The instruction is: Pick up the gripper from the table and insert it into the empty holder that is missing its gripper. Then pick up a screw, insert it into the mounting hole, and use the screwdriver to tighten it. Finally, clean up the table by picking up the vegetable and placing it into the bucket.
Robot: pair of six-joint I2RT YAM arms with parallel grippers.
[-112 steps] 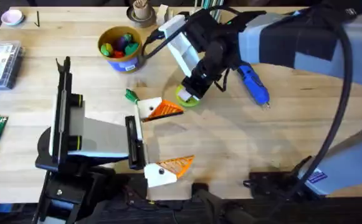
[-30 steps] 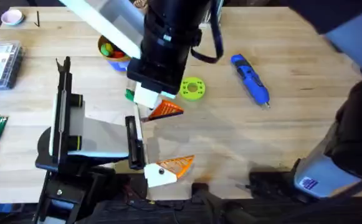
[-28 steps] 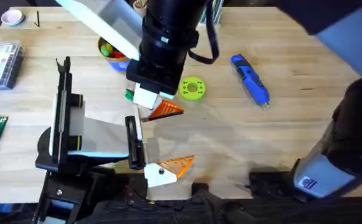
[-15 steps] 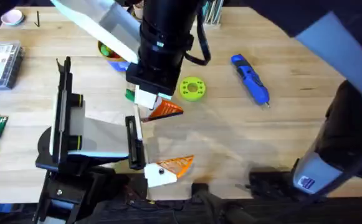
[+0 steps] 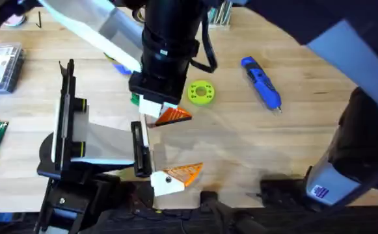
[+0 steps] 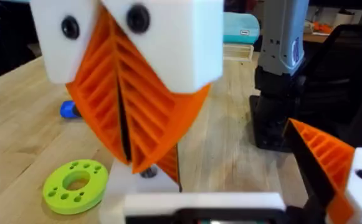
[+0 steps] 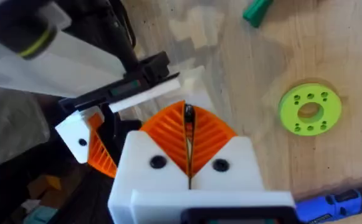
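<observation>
Reaching across from the lower right, the big dark right arm now hangs over the middle of the overhead view. A few seconds ago it was farther right, by the lime green ring [image 5: 201, 92]. Its right gripper [image 5: 155, 110] has since slid a little to the left and now sits just above the orange wedge [image 5: 174, 116]. Its two orange pads are pressed together, and a tiny dark screw [image 7: 189, 114] is pinched at their tip. In the left wrist view the screw tip is right at the white holder [image 6: 123, 183], but it is hard to tell if it touches. The orange wedge lies against that holder, left of the middle of the overhead view, just where it was before. The left gripper [image 5: 190, 142] has not moved, and its two fingers are far apart, one up by the wedge and one near the bottom. The bucket [image 5: 120, 67] showed in full before. Now the arm covers most of it, and a bit of its blue band peeks out at the upper left. The little green vegetable [image 5: 135, 99] lies just left of the right gripper. The blue screwdriver [image 5: 261, 81] lies at the upper right, in the same place as before.
</observation>
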